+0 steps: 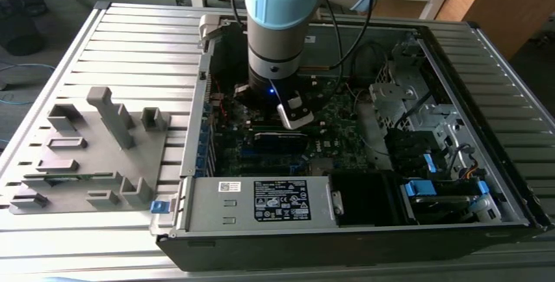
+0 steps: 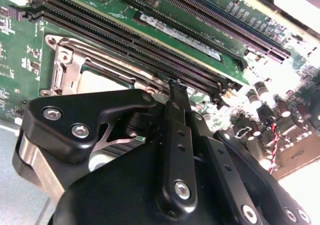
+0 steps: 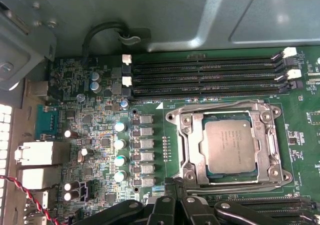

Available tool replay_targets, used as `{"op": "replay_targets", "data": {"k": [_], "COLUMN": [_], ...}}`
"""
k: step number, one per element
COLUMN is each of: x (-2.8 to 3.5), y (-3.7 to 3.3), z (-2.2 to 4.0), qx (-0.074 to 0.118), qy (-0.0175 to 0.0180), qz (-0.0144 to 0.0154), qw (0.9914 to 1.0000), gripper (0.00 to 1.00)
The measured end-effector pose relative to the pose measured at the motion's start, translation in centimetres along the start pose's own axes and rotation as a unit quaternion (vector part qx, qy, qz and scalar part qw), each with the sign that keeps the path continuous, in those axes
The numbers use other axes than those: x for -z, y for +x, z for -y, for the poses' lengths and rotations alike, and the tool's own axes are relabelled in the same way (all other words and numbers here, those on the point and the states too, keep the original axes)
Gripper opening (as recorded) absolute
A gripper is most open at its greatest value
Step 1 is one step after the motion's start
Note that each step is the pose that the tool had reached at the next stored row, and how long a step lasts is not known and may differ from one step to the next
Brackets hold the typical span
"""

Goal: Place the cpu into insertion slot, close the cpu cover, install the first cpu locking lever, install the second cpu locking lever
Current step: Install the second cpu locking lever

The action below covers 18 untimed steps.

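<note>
In the first wrist view the cpu lies flat in the insertion slot, silvery face up. The cpu cover lies down around it, and the chip shows through its window. Thin wire levers run along the frame's far edge and near edge; I cannot tell whether they are latched. My gripper is shut with nothing visible between its black fingers. It hovers just off one edge of the socket, near a corner. In the second wrist view the fingertip sits beside the cover and the pale cpu.
Long black memory slots flank the socket, and capacitors stand beside it. The arm reaches down into the open computer case. A grey parts fixture stands on the slatted table at the exterior view's left.
</note>
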<state>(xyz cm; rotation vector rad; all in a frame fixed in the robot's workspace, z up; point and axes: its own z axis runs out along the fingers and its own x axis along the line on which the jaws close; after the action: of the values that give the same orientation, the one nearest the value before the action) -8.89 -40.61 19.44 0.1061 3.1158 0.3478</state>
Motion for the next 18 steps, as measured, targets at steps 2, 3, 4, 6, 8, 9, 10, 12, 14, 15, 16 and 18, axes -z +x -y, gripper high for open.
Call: {"op": "replay_targets", "data": {"k": [2, 3, 4, 6, 8, 9, 10, 12, 14, 15, 16, 18], "x": [-0.07, -0.1, -0.14, -0.17, -0.19, -0.2, -0.2, -0.2, -0.22, -0.22, -0.22, -0.22], "y": [0.0, 0.0, 0.0, 0.0, 0.0, 0.0, 0.0, 0.01, 0.02, 0.02, 0.03, 0.03], "z": [0.01, 0.02, 0.03, 0.04, 0.04, 0.04, 0.04, 0.04, 0.04, 0.05, 0.05, 0.05], "qx": [0.0, 0.0, 0.0, 0.0, 0.0, 0.0, 0.0, 0.0, 0.0, 0.0, 0.0, 0.0], "qy": [-0.0001, 0.0, 0.0, 0.0001, 0.0, -0.0001, 0.0, 0.0003, 0.0014, 0.0022, 0.0028, 0.0038], "qz": [0.0001, 0.0, 0.0, -0.0001, 0.0, 0.0, 0.0, 0.0, 0.0002, 0.0002, 0.0002, 0.0003], "qw": [1.0, 1.0, 1.0, 1.0, 1.0, 1.0, 1.0, 1.0, 1.0, 1.0, 1.0, 0.99999], "gripper": [0.11, 0.11, 0.11, 0.11, 0.11, 0.11, 0.11, 0.11, 0.11, 0.11, 0.11, 0.11]}}
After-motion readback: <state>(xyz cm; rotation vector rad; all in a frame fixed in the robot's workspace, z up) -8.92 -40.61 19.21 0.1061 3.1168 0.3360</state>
